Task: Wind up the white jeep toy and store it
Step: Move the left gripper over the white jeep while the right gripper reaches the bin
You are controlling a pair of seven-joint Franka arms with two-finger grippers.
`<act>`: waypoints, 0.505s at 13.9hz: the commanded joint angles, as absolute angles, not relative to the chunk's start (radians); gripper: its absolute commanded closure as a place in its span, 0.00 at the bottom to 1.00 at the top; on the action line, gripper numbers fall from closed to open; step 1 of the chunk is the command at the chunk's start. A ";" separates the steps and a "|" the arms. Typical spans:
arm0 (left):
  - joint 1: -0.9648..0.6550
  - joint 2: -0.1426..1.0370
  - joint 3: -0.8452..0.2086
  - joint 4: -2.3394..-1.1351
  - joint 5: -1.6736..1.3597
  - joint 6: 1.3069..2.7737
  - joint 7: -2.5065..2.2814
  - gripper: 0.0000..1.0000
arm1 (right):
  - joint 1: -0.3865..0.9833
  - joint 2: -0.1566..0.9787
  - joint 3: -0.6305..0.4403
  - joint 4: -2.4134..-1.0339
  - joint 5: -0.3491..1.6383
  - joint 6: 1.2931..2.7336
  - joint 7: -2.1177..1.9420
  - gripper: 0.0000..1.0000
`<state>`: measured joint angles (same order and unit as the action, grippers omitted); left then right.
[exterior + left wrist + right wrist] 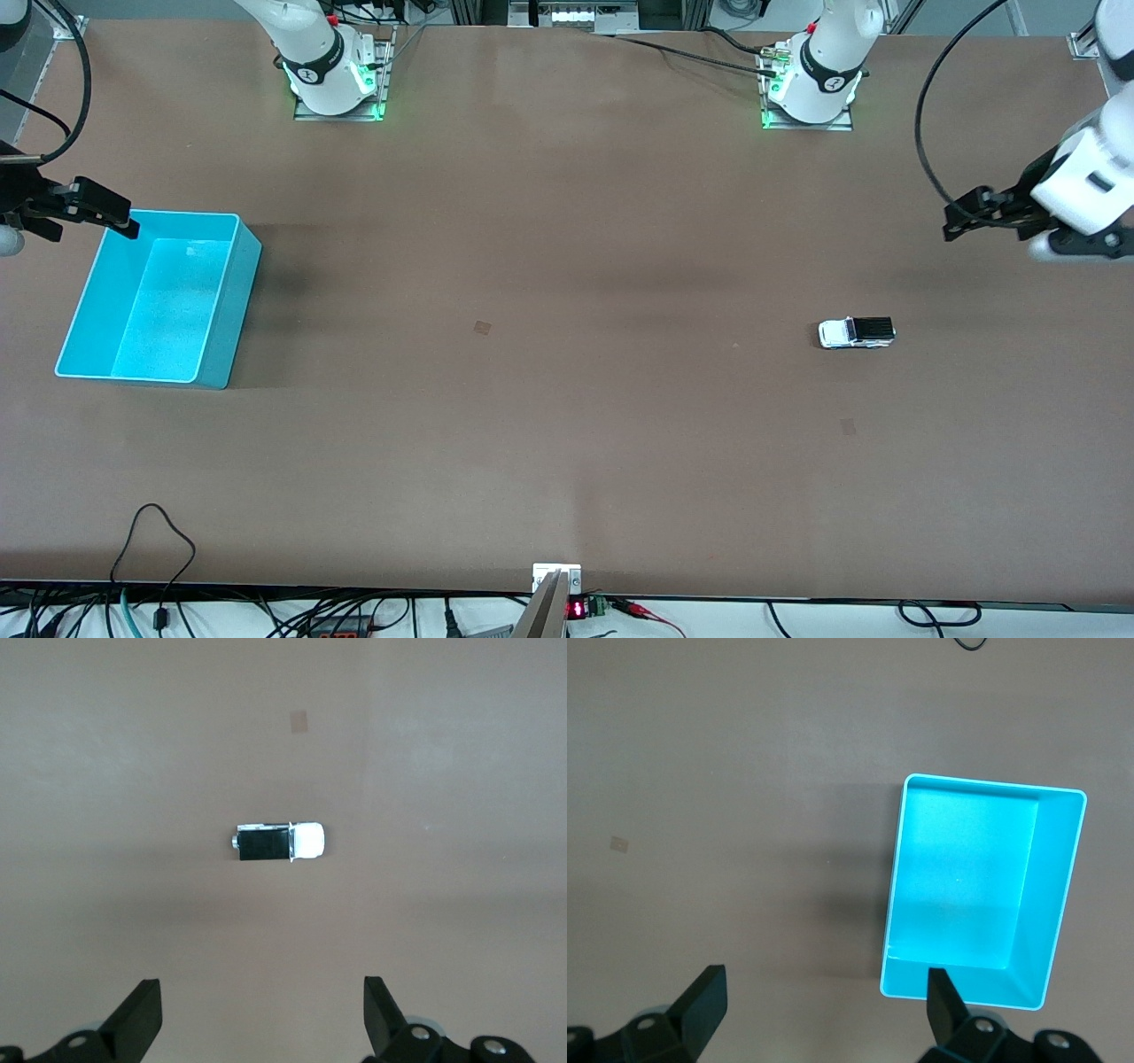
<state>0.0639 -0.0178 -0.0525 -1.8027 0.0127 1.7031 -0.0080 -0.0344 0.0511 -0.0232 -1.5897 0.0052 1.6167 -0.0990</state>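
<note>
The white jeep toy (pixel 856 333), tiny with a black rear panel, stands on the brown table toward the left arm's end. In the left wrist view it lies alone (pixel 279 842), well clear of the fingers. My left gripper (pixel 955 221) (pixel 263 1001) is open and empty, up in the air over the table's left arm end. The turquoise bin (pixel 235 301) stands empty toward the right arm's end and shows in the right wrist view (pixel 1054 904). My right gripper (pixel 97 221) (pixel 826 988) is open and empty, over the table beside the bin's corner.
Two small square marks lie on the table (pixel 482 327) (pixel 848 426). The arm bases (pixel 337 84) (pixel 811 93) stand along the table's edge farthest from the front camera. Cables (pixel 155 540) and a small bracket (pixel 556 576) sit at the nearest edge.
</note>
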 commanded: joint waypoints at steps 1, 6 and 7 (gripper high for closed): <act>0.061 0.054 -0.052 -1.819 -0.018 1.750 0.021 0.00 | -0.046 0.099 -0.017 -1.575 0.028 1.630 -0.112 0.00; 0.063 0.086 -0.061 -2.048 -0.015 2.044 0.043 0.00 | -0.048 0.264 -0.017 -1.548 0.080 1.732 -0.114 0.00; 0.063 0.112 -0.063 -2.055 -0.012 2.069 0.055 0.00 | -0.048 0.290 -0.017 -1.548 0.078 1.753 -0.114 0.00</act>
<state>0.0627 0.0976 -0.0619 -2.0085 0.0122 2.0040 0.0138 -0.0351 0.2286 -0.0230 -1.5868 0.0593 1.7334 -0.0990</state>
